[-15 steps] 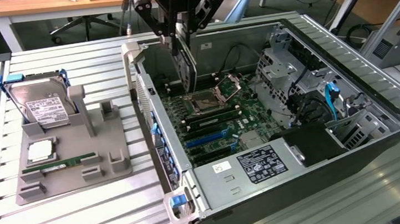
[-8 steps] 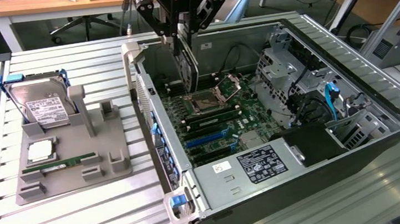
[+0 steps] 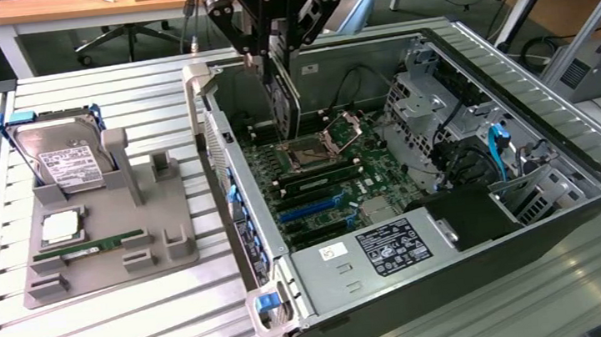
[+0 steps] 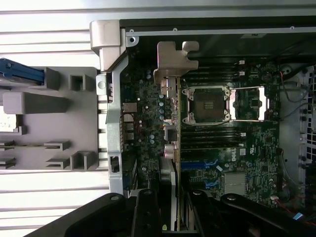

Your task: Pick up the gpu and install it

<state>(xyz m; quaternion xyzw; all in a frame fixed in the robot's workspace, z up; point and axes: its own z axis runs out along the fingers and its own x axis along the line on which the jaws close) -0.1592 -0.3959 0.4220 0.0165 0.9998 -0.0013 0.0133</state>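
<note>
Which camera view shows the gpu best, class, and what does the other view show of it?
The exterior view: the gpu hangs upright from the gripper over the motherboard, its dark face visible. The wrist view shows it edge-on, with the silver bracket at its far end.

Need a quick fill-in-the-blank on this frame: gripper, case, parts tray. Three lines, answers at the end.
1. The jaws are shut on the ___.
2. That card hangs on edge over the ___ inside the open computer case.
3. The hard drive stands on the grey tray outside the case, on the exterior view's ___.

Missing words: graphics card; motherboard; left.
</note>
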